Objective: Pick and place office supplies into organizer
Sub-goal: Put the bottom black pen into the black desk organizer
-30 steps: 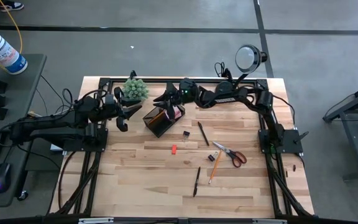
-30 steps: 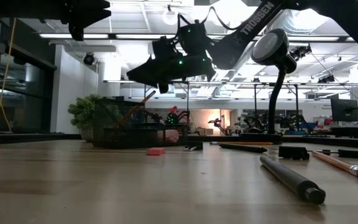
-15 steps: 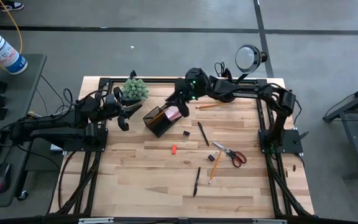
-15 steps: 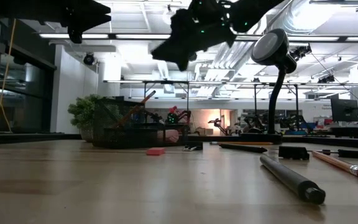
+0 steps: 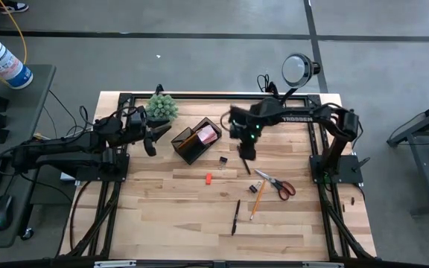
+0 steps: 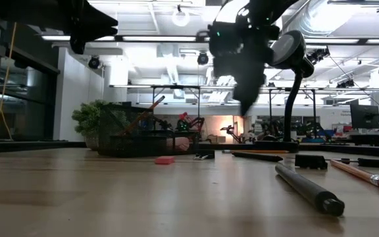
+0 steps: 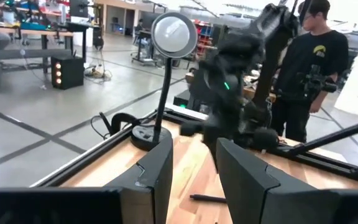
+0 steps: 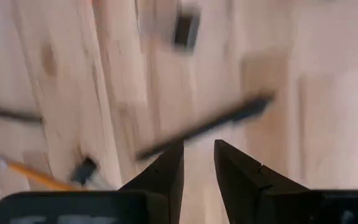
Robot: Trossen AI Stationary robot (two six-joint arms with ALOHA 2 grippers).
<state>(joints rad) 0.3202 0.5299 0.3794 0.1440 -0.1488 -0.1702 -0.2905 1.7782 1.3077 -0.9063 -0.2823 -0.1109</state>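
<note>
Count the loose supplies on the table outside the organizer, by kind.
Pens: 2
Pencils: 2
Scissors: 1
Red block: 1
Small black pieces: 2
Total: 8 visible; the right arm may hide more.

The wooden tabletop (image 5: 162, 208) is carrying the organizer (image 5: 194, 141) near its back edge, with scissors (image 5: 278, 184), pencils (image 5: 256, 201) and pens (image 5: 235, 217) lying toward the right side.
</note>
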